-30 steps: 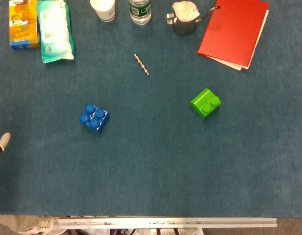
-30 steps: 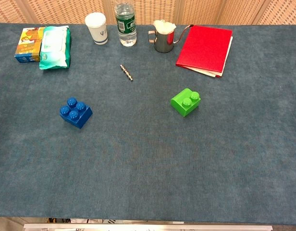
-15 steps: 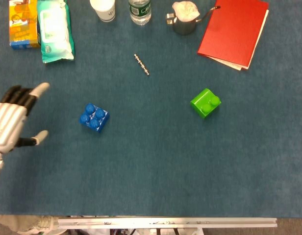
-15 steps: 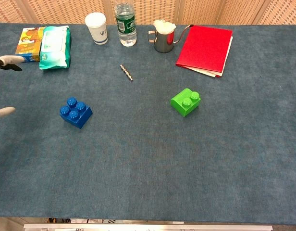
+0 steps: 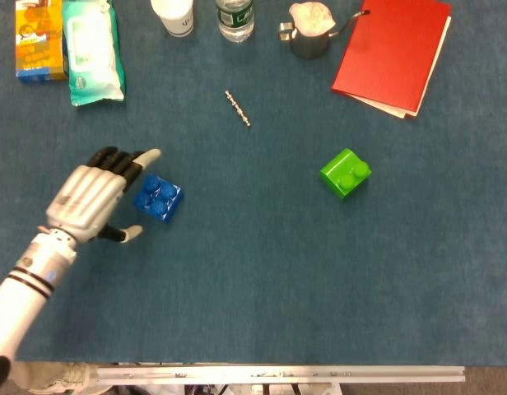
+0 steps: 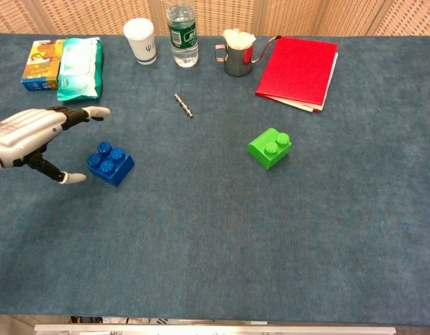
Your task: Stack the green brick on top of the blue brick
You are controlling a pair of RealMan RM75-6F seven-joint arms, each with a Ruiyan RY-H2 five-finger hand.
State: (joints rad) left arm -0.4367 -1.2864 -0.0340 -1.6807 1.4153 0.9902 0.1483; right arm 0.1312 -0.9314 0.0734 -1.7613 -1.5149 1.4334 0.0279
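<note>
The blue brick (image 5: pixel 159 198) (image 6: pixel 110 163) lies on the blue cloth at the left of the table. My left hand (image 5: pixel 95 195) (image 6: pixel 35 134) hovers just left of it, fingers spread and holding nothing, with a fingertip reaching over the brick's far edge. The green brick (image 5: pixel 345 173) (image 6: pixel 269 147) sits alone to the right of centre, well away from the hand. My right hand shows in neither view.
Along the far edge stand a snack box (image 5: pixel 38 39), a wipes pack (image 5: pixel 92 51), a paper cup (image 5: pixel 173 16), a water bottle (image 5: pixel 234 19), a metal pitcher (image 5: pixel 309 31) and a red folder (image 5: pixel 393 52). A small beaded chain (image 5: pixel 238 108) lies mid-table.
My left hand has come in from the left edge and moved right, ending beside the blue brick. Both bricks have stayed where they were.
</note>
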